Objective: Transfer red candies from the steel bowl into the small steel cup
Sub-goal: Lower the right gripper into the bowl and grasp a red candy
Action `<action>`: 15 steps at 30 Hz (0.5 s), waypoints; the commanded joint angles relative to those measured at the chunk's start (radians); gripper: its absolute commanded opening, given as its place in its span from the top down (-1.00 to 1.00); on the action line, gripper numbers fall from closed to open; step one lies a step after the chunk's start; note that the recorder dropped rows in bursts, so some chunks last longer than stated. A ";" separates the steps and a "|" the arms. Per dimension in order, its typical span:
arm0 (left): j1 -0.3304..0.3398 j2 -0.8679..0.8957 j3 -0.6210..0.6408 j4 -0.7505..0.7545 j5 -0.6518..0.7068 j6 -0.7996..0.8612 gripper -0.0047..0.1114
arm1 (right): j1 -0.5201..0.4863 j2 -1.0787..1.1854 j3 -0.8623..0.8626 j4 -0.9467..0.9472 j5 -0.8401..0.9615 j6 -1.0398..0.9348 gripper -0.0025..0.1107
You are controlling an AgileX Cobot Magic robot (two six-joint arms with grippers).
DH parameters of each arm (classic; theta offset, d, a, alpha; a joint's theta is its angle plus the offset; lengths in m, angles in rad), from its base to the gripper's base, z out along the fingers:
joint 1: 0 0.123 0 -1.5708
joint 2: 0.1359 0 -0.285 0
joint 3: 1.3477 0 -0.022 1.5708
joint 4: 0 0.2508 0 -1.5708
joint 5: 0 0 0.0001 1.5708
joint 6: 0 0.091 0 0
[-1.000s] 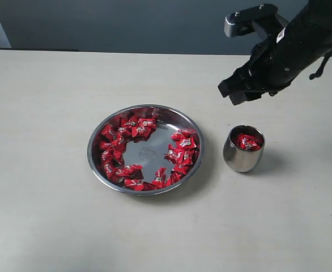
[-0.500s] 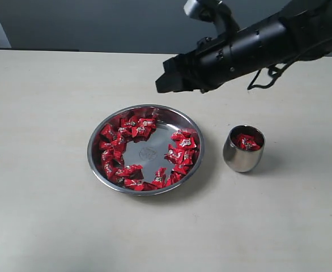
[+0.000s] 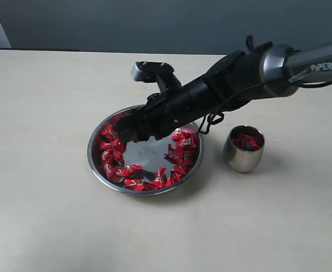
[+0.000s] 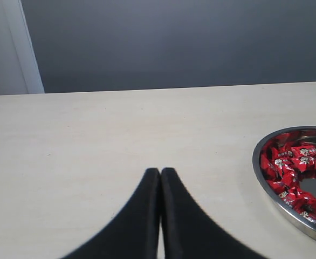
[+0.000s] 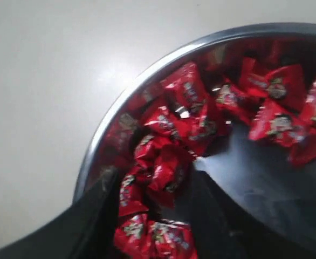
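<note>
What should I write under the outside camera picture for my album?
The right tool reaches, open, over the steel bowl of red candies, beside the small steel cup holding a few.

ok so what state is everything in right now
steel bowl, upright on the table, partly filled
red candies, most in the bowl, a few in the cup
small steel cup, upright beside the bowl, candies inside
right end effector, open, fingers above the bowl's candies
left end effector, shut, empty
</note>
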 commanded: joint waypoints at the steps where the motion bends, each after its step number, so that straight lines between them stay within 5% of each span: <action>1: -0.006 -0.005 0.002 0.001 -0.004 -0.002 0.91 | 0.051 0.021 -0.043 -0.126 0.036 -0.016 0.22; 5: -0.006 -0.005 0.002 0.001 -0.004 -0.002 0.91 | 0.072 0.025 -0.056 -0.333 0.010 -0.016 0.22; 15: -0.006 -0.005 0.002 0.001 -0.004 -0.002 0.91 | 0.072 0.025 -0.056 -0.455 -0.037 -0.002 0.22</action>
